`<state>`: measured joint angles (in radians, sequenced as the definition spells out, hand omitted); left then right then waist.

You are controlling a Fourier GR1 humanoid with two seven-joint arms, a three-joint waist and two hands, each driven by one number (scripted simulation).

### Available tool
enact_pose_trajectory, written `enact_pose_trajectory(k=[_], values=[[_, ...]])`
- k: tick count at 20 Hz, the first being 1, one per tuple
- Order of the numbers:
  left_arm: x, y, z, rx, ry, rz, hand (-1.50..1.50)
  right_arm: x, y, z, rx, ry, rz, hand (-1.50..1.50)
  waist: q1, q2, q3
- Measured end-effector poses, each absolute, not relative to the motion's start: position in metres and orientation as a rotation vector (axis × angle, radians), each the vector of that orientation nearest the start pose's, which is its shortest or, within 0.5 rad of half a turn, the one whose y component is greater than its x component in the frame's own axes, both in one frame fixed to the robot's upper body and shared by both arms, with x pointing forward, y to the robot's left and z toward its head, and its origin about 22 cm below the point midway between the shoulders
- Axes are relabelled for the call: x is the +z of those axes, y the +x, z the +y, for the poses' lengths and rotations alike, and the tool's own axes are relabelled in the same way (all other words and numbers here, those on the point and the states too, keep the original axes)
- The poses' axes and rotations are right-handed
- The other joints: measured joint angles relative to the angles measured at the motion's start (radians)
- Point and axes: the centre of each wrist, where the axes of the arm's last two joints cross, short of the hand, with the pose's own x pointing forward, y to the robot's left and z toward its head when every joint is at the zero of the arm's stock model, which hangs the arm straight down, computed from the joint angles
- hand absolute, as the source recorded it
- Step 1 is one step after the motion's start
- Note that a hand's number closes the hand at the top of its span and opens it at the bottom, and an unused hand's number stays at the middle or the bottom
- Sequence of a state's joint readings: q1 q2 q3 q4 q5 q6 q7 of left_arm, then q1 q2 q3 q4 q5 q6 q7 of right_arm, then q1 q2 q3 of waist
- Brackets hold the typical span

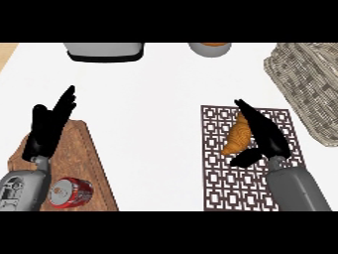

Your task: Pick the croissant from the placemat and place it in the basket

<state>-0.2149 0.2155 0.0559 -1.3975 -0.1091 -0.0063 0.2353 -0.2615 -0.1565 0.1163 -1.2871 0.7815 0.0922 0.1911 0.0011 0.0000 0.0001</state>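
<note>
item: right hand [268, 141], right of centre in the frame; state: open, fingers stretched straight toward the upper left along the right flank of the croissant, thumb spread out below the pastry's lower tip; the fingers lie against or just beside it, and contact cannot be told for sure. item: croissant [236, 135], golden brown, lying lengthwise on the upper half of the placemat, between the fingers and the thumb, not lifted and not enclosed. item: placemat [223, 183], dark lattice pattern, flat on the surface, lower right of centre. item: basket [319, 94], woven, pale, at the upper right edge of the frame, just beside the placemat's upper right corner; nothing can be seen inside it from here. item: surface [157, 99], white. item: left hand [48, 126], at the left of the frame, open, fingers up, resting over a wooden board [91, 163]. item: red can [70, 191], lying on the board's lower end, near the left forearm. items at the top edge: a grey appliance [104, 51] and a bowl [209, 48], both cut off. progress, as judged: the approach looks finished and the hand is set for the grasp. left to do: closing on the croissant, lifting, carrying to the upper right, and releasing into the basket.
</note>
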Motion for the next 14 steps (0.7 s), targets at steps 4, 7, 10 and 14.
enact_pose_trajectory(k=[4, 7, 10, 14], values=[[0.029, 0.292, 0.275, -0.213, 0.271, -1.361, 0.0, -0.01, 0.305, -0.228, 0.916, -0.617, -1.23, 1.5, 0.001, 0.0, -0.001], [0.027, 0.297, 0.276, -0.213, 0.267, -1.358, 0.0, -0.014, 0.31, -0.224, 0.958, -0.651, -1.25, 1.5, 0.0, -0.004, -0.005], [0.032, 0.295, 0.278, -0.211, 0.268, -1.36, 0.0, -0.012, 0.308, -0.219, 1.01, -0.703, -1.263, 1.5, 0.0, -0.006, -0.006], [0.026, 0.292, 0.28, -0.208, 0.265, -1.361, 0.0, -0.01, 0.309, -0.219, 1.056, -0.753, -1.292, 1.5, -0.001, -0.005, -0.005]])
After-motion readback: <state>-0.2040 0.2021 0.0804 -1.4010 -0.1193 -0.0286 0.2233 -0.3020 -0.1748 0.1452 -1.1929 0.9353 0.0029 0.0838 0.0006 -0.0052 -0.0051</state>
